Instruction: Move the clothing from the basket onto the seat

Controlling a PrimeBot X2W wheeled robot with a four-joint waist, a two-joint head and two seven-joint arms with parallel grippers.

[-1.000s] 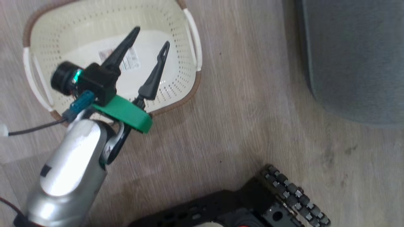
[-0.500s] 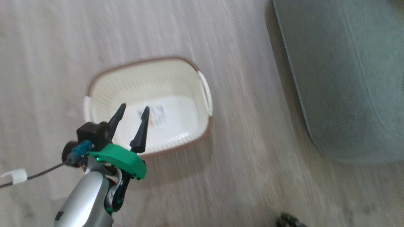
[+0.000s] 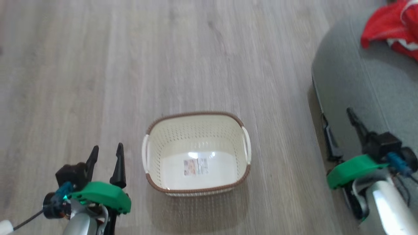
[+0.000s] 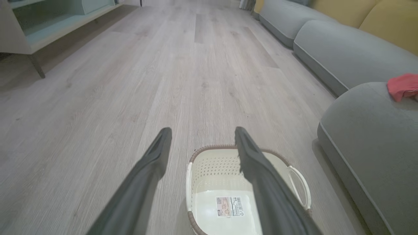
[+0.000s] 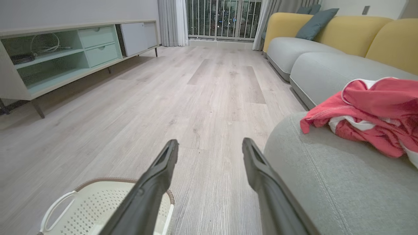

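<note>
Looking down from the head, we find our left claw [image 3: 107, 147] nearest, low at the left over the wooden floor [image 3: 98, 65], its two dark fingers spread with nothing between them. Our right claw [image 5: 210, 143] hangs at the lower right beside the near edge of the seat [image 3: 359, 85], likewise spread and holding nothing.

Between the two arms sits the basket [image 3: 196, 135], upright on the floor, with nothing in it but a label sticker [image 3: 195, 166] on its bottom.

Farther off to the right, the clothing [image 3: 388, 29] lies in a rumpled red heap with white trim on top of the seat, well apart from the basket. We judge the task done, or very nearly.

The fabric looks thin, light and limp. We would expect it to sag and trail from whatever point we pinch, and it is neither fragile nor slippery. If it needed shifting, a raised fold on the crest of the heap would be the place to take hold.

We count two claws, one basket, one sticker, one seat and one heap. How many garments make it up we cannot tell.
</note>
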